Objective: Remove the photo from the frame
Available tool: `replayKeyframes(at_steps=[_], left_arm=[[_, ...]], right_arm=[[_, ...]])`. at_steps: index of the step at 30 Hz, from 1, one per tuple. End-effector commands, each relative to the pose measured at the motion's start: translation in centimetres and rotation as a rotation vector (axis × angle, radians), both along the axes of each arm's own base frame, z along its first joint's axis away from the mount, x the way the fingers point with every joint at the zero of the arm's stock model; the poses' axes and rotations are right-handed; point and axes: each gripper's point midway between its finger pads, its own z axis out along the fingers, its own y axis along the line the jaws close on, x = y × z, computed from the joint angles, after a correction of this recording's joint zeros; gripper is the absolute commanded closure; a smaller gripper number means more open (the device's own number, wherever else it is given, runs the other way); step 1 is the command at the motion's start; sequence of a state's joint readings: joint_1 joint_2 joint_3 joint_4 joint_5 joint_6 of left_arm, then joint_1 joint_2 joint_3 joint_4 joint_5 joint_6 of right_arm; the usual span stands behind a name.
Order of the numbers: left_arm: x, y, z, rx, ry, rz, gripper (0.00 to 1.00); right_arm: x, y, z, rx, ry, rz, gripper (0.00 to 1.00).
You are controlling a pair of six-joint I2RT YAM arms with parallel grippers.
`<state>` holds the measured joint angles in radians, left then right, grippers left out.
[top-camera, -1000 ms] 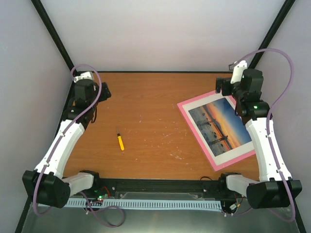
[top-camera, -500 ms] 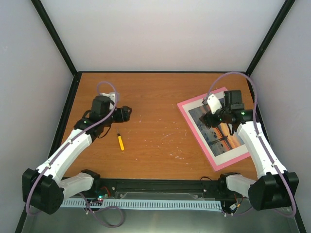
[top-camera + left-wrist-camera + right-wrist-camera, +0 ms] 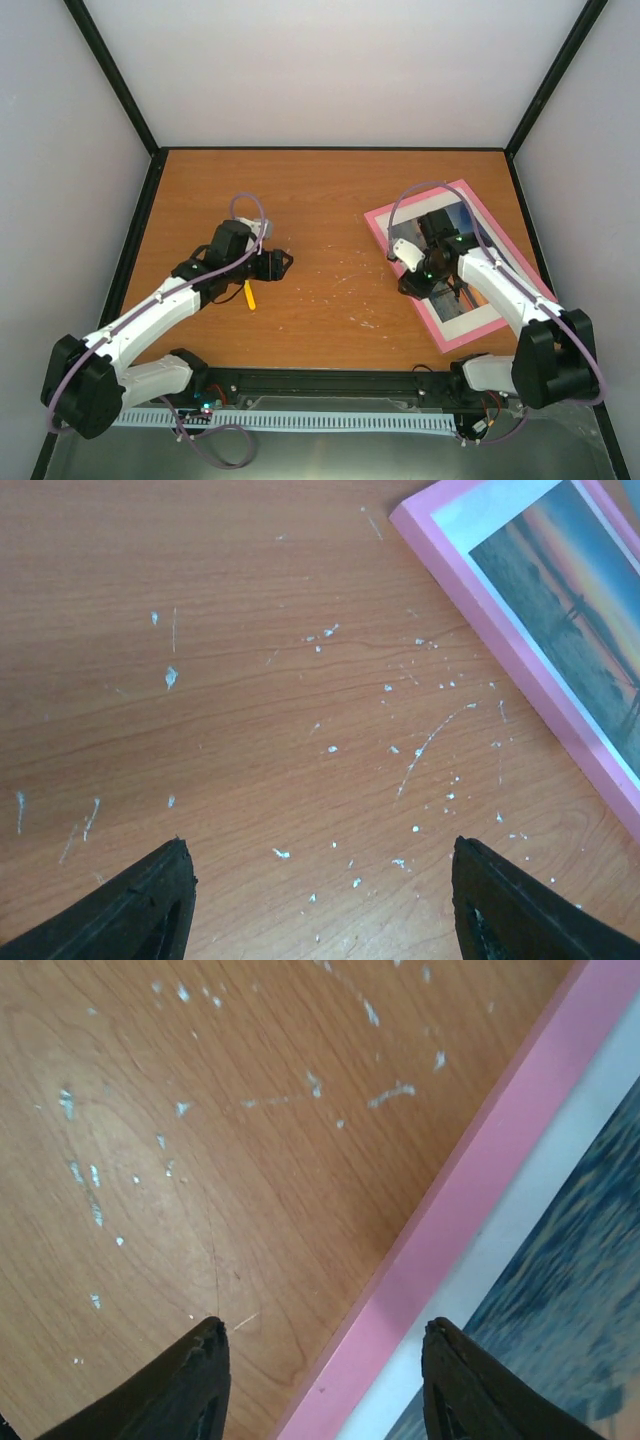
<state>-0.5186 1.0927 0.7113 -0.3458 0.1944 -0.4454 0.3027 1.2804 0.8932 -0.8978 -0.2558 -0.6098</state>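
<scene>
Right wrist: open right hand (image 3: 322, 1360) over frame (image 3: 475, 1175)

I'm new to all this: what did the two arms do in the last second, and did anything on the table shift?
Both arms swung in from the far corners. The left gripper now hangs open over bare table near the yellow tool; the right gripper sits open astride the frame at its left edge. Nothing was grasped. Frame, photo and tool have not moved.
</scene>
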Motion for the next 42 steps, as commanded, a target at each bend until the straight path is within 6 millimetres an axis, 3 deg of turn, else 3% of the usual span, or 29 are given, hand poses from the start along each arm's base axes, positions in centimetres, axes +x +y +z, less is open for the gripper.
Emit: replayKeyframes(at_steps=[1,11,23,42], left_arm=[[0.0,-1.0,0.5,-0.050,-0.020,-0.014,0.30],[0.2,-0.4,0.0,-0.008,-0.054,-0.005,0.29],[-0.5,-1.0,0.7,-0.050,-0.082,-0.049,0.30],[-0.3,-1.2,0.3,-0.051,-0.076,-0.047,0.28]], right_arm=[[0.0,-0.6,-2.3,-0.062,0.036,-0.025,0.52],[1.8,0.1,-4.4,-0.070,0.094,-0.069,0.63],[4.4,-1.1,-5.6,-0.162,0.044,-0.143,0.65],[4.8,-0.8,-6.8,-0.168,0.072,-0.128,0.73]])
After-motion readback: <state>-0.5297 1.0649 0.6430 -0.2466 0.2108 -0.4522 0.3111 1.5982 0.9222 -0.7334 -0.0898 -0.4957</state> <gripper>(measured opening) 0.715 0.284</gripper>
